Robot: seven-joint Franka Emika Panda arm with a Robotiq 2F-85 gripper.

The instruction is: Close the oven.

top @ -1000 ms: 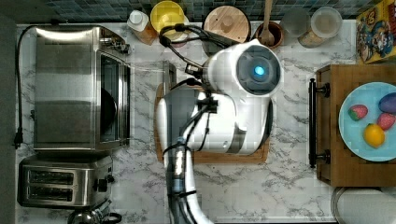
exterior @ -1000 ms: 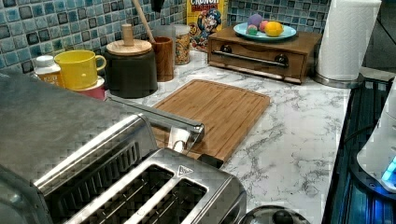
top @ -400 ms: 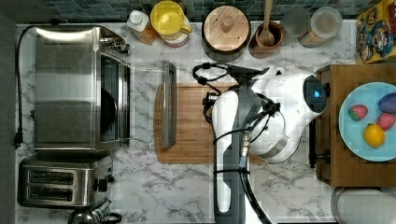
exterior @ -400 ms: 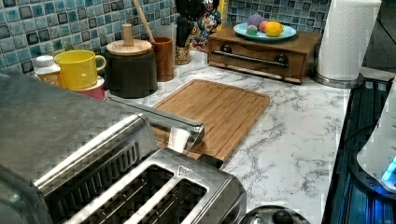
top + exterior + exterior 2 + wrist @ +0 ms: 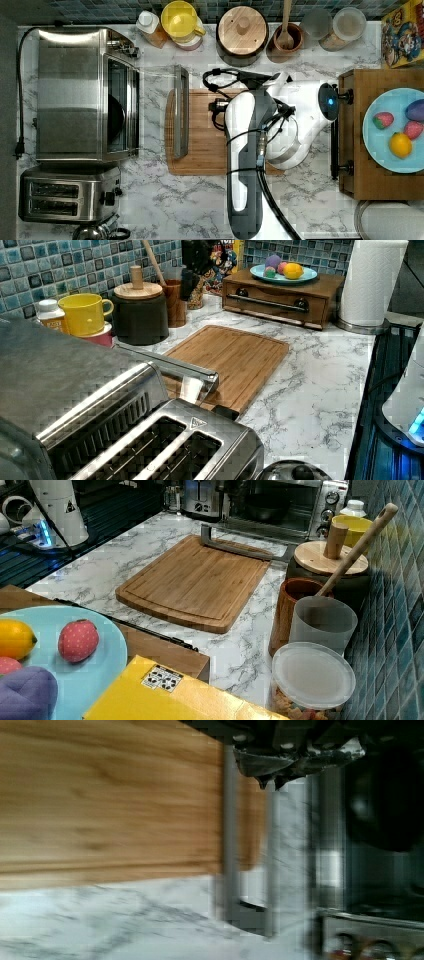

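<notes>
The oven [image 5: 85, 95] stands at the top view's left, a steel box with its glass door [image 5: 157, 117] folded down flat. The door's bar handle [image 5: 180, 117] lies over the left edge of the wooden cutting board [image 5: 205, 150]. My gripper [image 5: 270, 782] is shut with nothing in it. In the wrist view its fingertips hang above the handle [image 5: 230, 835], apart from it, with the oven's dark cavity [image 5: 385, 800] beyond. In the left view the gripper [image 5: 191, 270] hovers over the back of the counter. My arm [image 5: 245, 150] stretches across the board.
A two-slot toaster [image 5: 67, 194] sits beside the oven. A yellow mug [image 5: 182, 20], a lidded black pot [image 5: 242, 32], a spoon holder [image 5: 287, 37] and jars line the back wall. A wooden drawer box [image 5: 380, 175] with a plate of fruit [image 5: 395, 130] stands at the top view's right.
My arm has swung from over the door handle towards the top view's right, uncovering the handle and board. The dark gripper has come into the left view. The oven door has stayed down.
</notes>
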